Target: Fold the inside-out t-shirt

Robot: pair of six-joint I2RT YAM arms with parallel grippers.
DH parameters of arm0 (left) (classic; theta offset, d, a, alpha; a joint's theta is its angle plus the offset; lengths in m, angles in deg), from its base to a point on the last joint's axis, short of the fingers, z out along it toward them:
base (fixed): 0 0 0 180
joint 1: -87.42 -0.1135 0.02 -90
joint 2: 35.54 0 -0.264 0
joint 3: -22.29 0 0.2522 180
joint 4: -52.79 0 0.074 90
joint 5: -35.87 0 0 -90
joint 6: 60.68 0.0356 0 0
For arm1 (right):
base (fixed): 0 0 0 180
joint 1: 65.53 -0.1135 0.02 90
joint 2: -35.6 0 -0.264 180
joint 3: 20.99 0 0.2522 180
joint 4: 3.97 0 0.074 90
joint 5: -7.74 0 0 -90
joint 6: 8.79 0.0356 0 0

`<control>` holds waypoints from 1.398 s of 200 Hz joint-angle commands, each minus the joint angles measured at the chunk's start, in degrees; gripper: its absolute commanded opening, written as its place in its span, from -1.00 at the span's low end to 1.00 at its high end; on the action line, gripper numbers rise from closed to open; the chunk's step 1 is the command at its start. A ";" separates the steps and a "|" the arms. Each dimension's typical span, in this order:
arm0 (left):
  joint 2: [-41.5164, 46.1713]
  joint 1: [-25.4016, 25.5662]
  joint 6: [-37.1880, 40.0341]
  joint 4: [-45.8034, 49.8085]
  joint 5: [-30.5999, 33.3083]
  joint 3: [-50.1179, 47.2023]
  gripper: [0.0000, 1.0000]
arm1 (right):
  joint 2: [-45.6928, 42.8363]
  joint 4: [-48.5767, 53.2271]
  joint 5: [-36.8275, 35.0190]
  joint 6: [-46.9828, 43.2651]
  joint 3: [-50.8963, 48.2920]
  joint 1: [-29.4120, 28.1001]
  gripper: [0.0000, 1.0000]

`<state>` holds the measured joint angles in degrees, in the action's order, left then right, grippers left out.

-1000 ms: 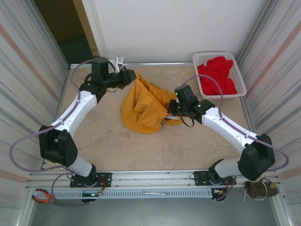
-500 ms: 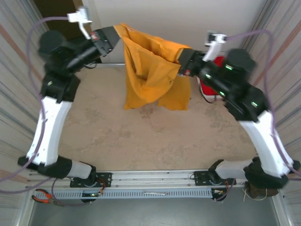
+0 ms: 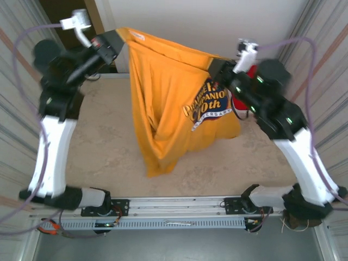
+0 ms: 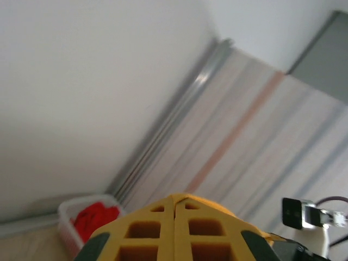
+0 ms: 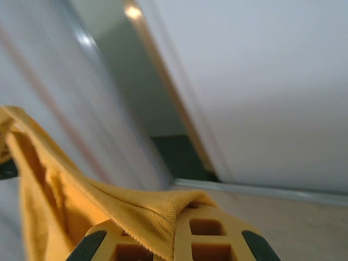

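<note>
Both arms are raised, and a mustard-yellow cloth t-shirt (image 3: 163, 109) hangs stretched between them above the beige stone-patterned surface (image 3: 103, 136). The left gripper (image 3: 120, 39) is clamped on the shirt's upper left edge, its yellow lattice fingers (image 4: 155, 228) pressed flat together in the left wrist view. The right gripper (image 3: 213, 65) pinches the opposite upper edge, and in the right wrist view the cloth (image 5: 109, 201) drapes over its closed fingers (image 5: 201, 234). The dark blue and white printed lettering (image 3: 209, 106) faces the top camera, and the fabric falls in deep folds to a low point near the front rail; whether it touches the surface cannot be told. Behind the right arm sit bright red garments (image 3: 239, 103), mostly hidden by shirt and arm; the left wrist view shows them inside a white plastic basket (image 4: 65, 215). Red-handled pliers (image 3: 51, 228) lie by the left base.
</note>
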<state>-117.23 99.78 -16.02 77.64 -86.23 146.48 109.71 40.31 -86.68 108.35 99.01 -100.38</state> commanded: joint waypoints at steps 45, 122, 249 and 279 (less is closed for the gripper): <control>-29.13 -2.32 -7.71 10.83 -2.40 39.48 -1.00 | 24.98 12.18 20.88 3.84 36.52 9.71 -1.00; -8.57 -2.02 -2.65 1.98 -3.59 9.03 -1.00 | 4.68 -7.81 17.89 6.17 -2.71 6.96 -1.00; 18.50 9.35 4.07 4.12 2.31 -42.84 -1.00 | -12.80 -16.28 -2.84 22.49 -56.32 -17.05 -1.00; 9.39 17.66 3.54 -0.09 4.77 -40.87 -1.00 | -16.40 -11.08 -7.81 29.64 -62.90 -13.14 -1.00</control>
<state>-100.57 112.81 -13.64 81.12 -84.24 103.99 95.26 24.14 -87.10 130.40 40.46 -116.47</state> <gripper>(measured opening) 0.057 0.055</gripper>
